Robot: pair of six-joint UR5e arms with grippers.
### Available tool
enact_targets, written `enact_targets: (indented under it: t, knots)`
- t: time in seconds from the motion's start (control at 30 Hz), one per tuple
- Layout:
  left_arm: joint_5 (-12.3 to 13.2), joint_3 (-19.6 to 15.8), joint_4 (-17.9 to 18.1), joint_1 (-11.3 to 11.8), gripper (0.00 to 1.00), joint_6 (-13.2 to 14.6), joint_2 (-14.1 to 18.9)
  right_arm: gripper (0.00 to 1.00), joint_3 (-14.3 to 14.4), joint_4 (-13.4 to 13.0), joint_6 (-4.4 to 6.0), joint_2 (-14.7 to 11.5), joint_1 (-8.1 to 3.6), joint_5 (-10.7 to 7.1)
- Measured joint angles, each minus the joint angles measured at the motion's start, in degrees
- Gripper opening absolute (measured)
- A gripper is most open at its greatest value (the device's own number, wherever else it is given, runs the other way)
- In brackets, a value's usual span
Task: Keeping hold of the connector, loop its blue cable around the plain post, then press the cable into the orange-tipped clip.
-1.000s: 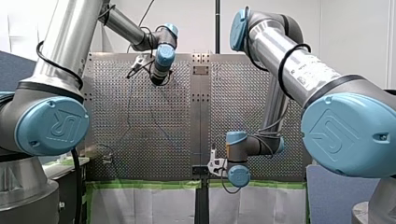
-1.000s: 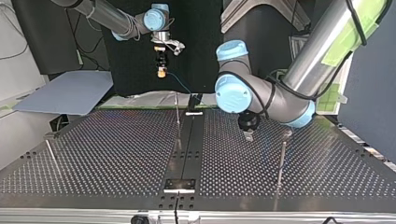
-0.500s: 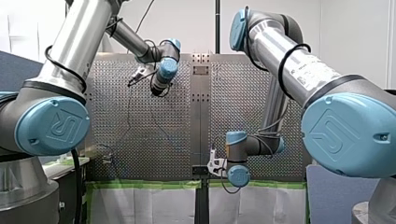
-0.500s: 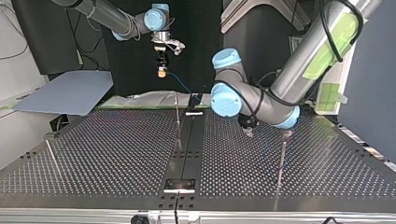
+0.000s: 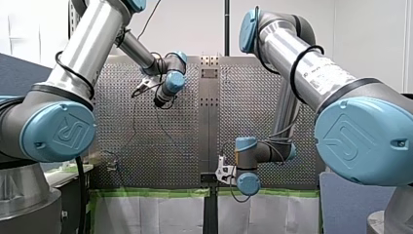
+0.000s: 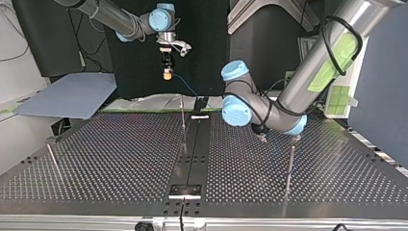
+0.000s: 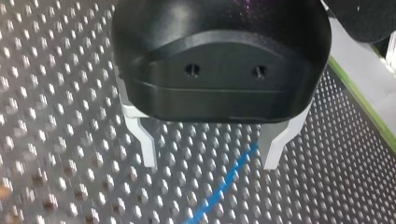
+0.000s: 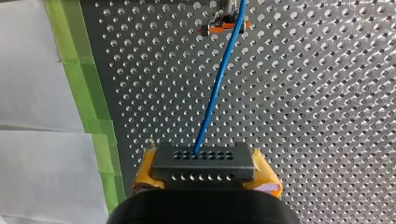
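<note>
Perforated steel made up the tabletop (image 5: 253, 97), edged with green tape (image 5: 160, 192). In the front view the left arm (image 5: 97, 44) reached far out over it, while the right arm (image 5: 292, 53) bent back down near the taped edge. Neither claw's fingers could be made out from there.

From across the table, the top view showed the right claw (image 6: 167, 73) raised well above the surface by the far edge, yellow at its tip. The blue cable (image 6: 185, 85) slanted away from it toward the tabletop. The left claw (image 6: 262, 137) hung low over the holes, near a thin upright post (image 6: 290, 161).

The left wrist view showed that claw black, with bare metal fingers (image 7: 142, 140) spread wide and gripping nothing. The blue cable lay on the tabletop beneath, running between the fingers and close to one of them. Whether it touched that finger I could not tell.

In the right wrist view the connector (image 8: 203, 161) was a dark grey block with two rows of small holes, clenched between the yellow pads (image 8: 144, 170). The cable left its upper row and ran straight to the orange-tipped clip (image 8: 224, 26), crossing it at one orange end. Whether it sat inside the clip I could not tell.
</note>
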Motion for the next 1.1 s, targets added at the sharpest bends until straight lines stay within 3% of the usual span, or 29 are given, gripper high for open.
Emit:
enact_targets:
  t: [0.3, 0.83, 1.1]
  knots:
    - [2.1, 0.4, -0.3, 1.5, 1.00, -1.1, -1.8, 0.00, 0.0, 0.0, -0.08, 0.0, 0.26, 0.07]
    - [2.3, 0.7, 1.1, 2.1, 1.00, -2.5, -6.7, 0.00, 0.0, 0.0, -0.41, 0.0, 0.35, 0.08]
    - [4.5, 0.7, 4.1, 1.5, 1.00, -3.7, -10.5, 0.00, 0.0, 0.0, -0.68, 0.0, 0.35, 0.08]
